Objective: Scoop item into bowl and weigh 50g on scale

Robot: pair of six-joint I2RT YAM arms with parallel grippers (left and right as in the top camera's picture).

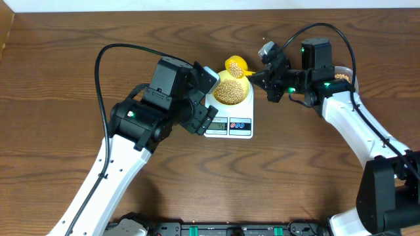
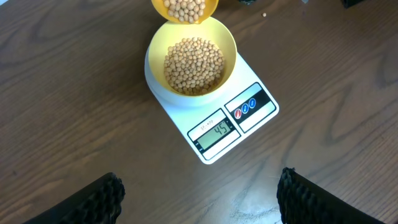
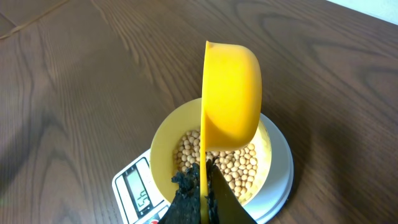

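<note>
The white scale [image 1: 230, 124] is placed near the middle of the overhead view, on the brown wooden surface [image 1: 79, 39]. The pale yellow bowl [image 2: 227, 45] stands on the upper part of the scale, and a heap of small tan beans [image 2: 193, 65] is seen inside it. The display [image 2: 214, 135], at the lower end of the scale in the left wrist view, shows 45. Three round buttons [image 2: 245, 108] are seen just beside it.

A yellow scoop [image 3: 231, 93] is held by the right tool [image 3: 205, 193], which is closed tightly on the thin handle at the bottom of the right wrist view. The scoop is tilted on its side above the upper rim of the bowl. In the left wrist view some beans are seen inside it, at the top edge of the frame. Whether the scoop touches the bowl cannot be told.

The left tool [image 2: 199, 186] is spread wide and nothing is held in it. Its two black fingers [image 2: 106, 199] are seen in the lower corners of the left wrist view, with bare surface between them, below the scale.

One loose bean [image 2: 265, 14] lies on the surface at the upper right of that view. A container [image 1: 342, 75] with more beans is partly hidden behind the right arm at the right of the overhead view.
</note>
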